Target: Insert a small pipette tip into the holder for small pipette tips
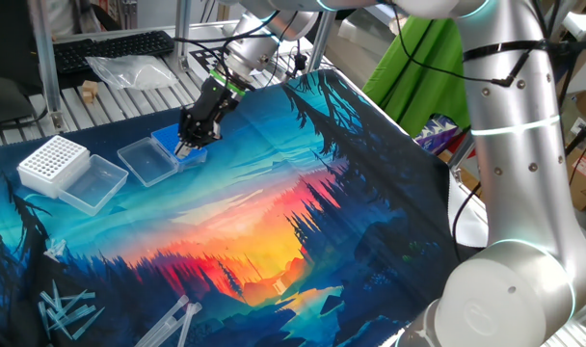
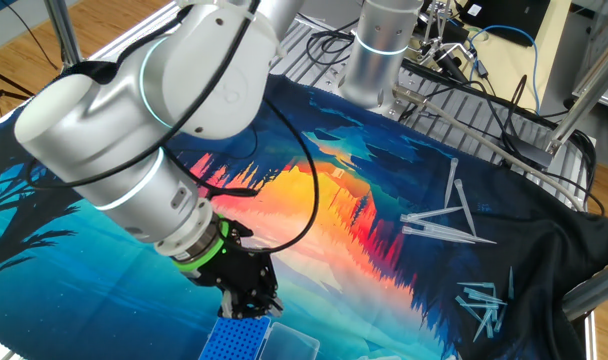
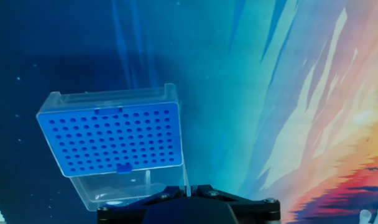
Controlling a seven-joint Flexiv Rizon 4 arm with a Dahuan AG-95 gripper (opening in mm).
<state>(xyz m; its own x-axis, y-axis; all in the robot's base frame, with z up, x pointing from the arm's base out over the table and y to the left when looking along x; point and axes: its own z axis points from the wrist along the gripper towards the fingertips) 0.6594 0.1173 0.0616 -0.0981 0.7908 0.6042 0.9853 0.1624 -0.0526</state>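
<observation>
The holder for small pipette tips [image 3: 111,140] is a blue rack with a fine grid of holes, and its clear lid [image 3: 114,186] hangs open at the near side. My gripper [image 3: 188,188] is shut on a small pipette tip [image 3: 186,177], a thin clear sliver between the black jaws. In the hand view the tip stands just past the grid's lower right corner. In one fixed view the gripper [image 1: 187,145] hovers right over the holder [image 1: 168,142] and hides part of it. The other fixed view shows the gripper [image 2: 252,303] above the holder [image 2: 234,342].
A larger white rack [image 1: 52,159] with its clear lid [image 1: 93,183] stands left of the blue one. Loose pipette tips [image 1: 66,310] lie at the mat's near left corner, and larger pipette tips [image 2: 444,215] lie further along the mat. The robot's base [image 2: 384,50] stands at the mat's edge.
</observation>
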